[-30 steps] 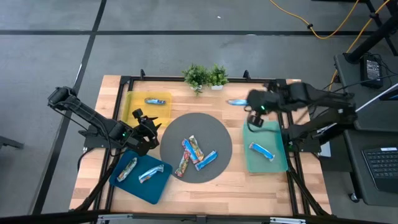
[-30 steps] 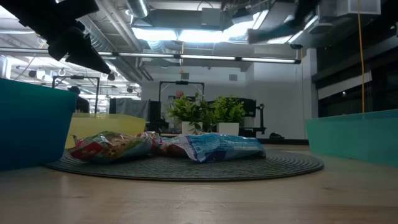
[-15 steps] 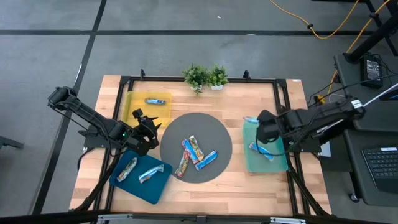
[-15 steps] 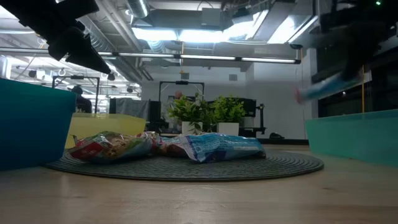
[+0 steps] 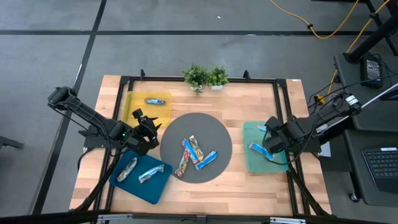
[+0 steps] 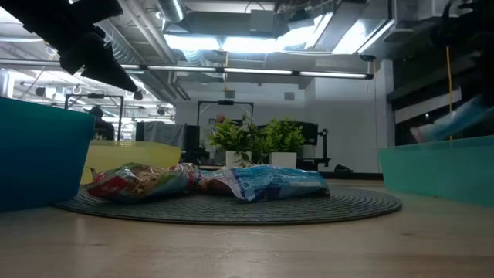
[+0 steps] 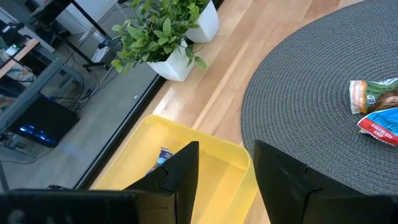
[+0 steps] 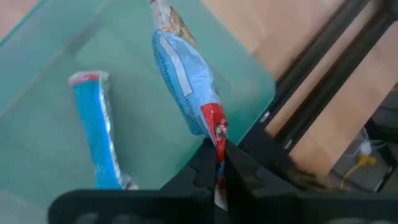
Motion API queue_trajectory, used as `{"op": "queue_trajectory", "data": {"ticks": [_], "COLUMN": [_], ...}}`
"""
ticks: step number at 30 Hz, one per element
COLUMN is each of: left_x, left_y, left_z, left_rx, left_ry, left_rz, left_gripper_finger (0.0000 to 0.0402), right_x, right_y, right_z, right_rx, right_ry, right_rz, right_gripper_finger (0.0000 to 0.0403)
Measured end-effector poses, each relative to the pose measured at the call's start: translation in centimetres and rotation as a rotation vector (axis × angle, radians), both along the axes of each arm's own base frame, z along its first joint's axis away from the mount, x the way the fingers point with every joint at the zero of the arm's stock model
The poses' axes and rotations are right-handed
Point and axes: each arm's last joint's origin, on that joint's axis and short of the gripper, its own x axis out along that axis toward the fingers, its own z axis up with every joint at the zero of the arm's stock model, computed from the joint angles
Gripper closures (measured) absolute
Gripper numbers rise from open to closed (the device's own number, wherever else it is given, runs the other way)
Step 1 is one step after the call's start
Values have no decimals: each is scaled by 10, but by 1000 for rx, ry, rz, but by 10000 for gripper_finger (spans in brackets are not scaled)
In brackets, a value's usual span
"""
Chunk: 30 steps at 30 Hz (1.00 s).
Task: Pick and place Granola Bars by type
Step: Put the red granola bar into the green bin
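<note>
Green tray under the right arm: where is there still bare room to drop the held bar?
The teal-green rectangular tray holds one bright blue bar lying flat. Free floor lies between that bar and the tray rim towards the black table frame, under the right pincer, shut on a light-blue wrapped bar.

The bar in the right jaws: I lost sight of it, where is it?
The blue bar hangs pinched in the right gripper over the green tray, table's right side, beside another blue bar lying there.

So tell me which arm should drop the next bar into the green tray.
Right. The right gripper is shut on a blue bar directly above the green tray; the left gripper hangs empty by the yellow tray.
</note>
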Motion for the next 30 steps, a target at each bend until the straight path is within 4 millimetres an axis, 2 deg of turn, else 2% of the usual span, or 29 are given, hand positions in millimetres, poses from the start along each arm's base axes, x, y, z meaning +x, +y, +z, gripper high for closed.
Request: {"op": "queue_trajectory", "data": {"ticks": [14, 30], "left_x": [0, 0], "left_y": [0, -1], "left_z": [0, -1], "left_rx": [-9, -23], "left_ry": [8, 14], "left_rz": [-6, -13], "left_gripper_finger": [258, 258], "right_x": [17, 46], "right_y": [18, 33], "right_z": [-22, -62], "right_rx": [-24, -136], "right_ry": [157, 287], "right_rz": [-18, 25], "right_gripper_finger": [387, 387]}}
